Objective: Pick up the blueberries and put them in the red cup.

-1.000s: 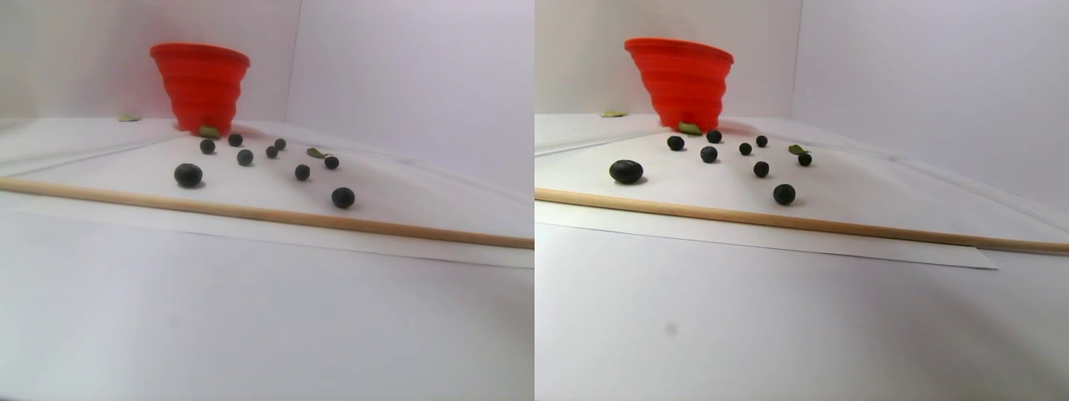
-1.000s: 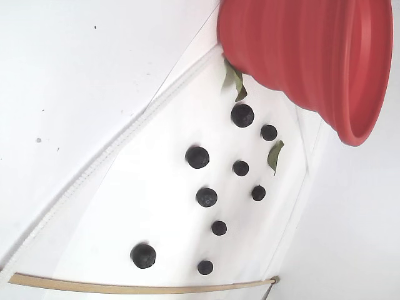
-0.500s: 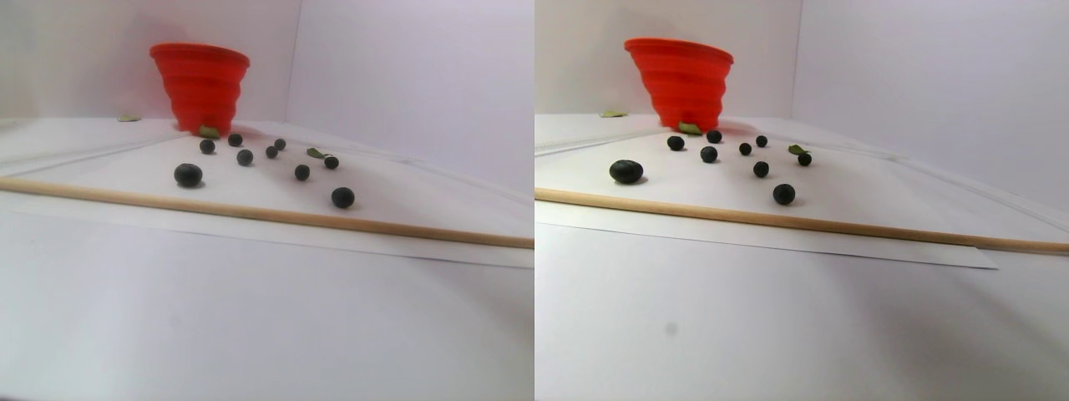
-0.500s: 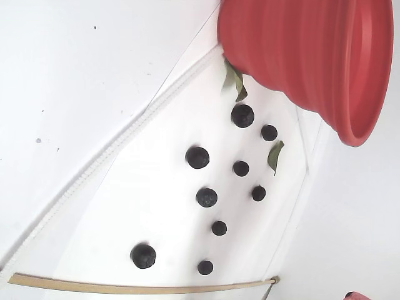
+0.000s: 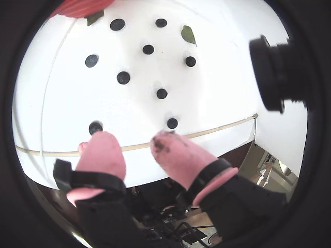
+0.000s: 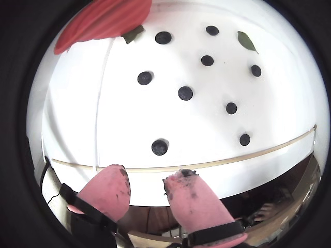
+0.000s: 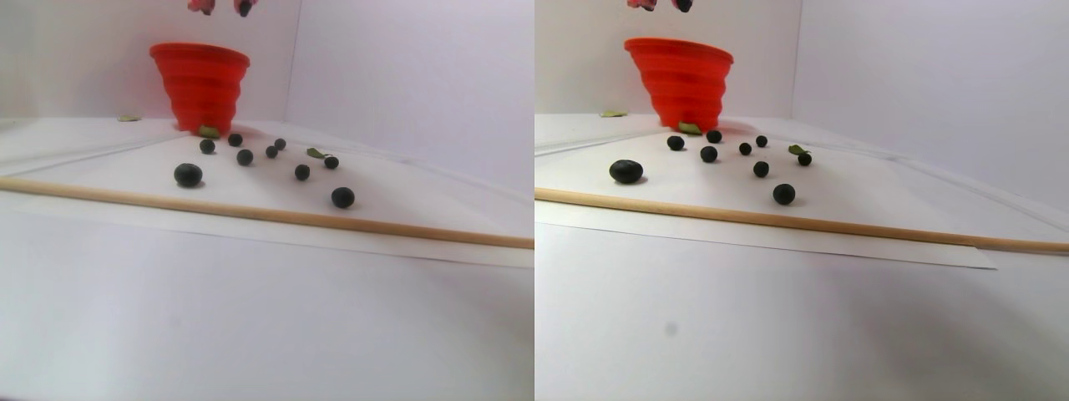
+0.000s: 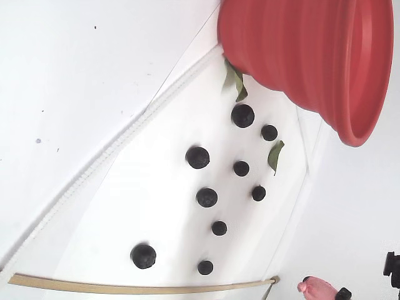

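Note:
Several blueberries lie scattered on a white sheet in front of the red cup. In both wrist views the berries lie spread beyond my fingertips, and only the cup's edge shows at the top left. My gripper hangs open well above the sheet's near edge, its stained pink pads holding nothing. In the stereo pair view the gripper shows at the top edge, and in the fixed view the gripper is at the bottom right corner.
A thin wooden stick lies along the sheet's near edge. Small green leaves rest among the berries and at the cup's foot. A white cord borders one side. White walls stand behind the cup.
My gripper's pink tips have come into the stereo pair view at the top and further into the fixed view at the bottom right. The berries and the cup have not moved.

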{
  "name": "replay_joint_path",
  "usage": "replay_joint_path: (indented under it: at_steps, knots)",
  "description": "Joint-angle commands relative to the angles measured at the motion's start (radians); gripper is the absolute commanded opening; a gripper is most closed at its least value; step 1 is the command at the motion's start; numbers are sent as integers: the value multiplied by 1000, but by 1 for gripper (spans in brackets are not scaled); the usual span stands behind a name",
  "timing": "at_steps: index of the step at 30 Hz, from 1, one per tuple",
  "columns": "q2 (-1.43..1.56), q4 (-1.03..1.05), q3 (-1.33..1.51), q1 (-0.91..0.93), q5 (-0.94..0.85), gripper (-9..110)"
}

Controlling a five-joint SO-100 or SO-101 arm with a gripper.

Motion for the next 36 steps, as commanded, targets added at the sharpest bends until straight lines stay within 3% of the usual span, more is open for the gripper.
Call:
replay_joint_path:
  at_steps: [1, 36]
  knots:
    - [38, -63, 8, 2, -28, 14]
    - [-152, -588, 273, 2, -101, 16]
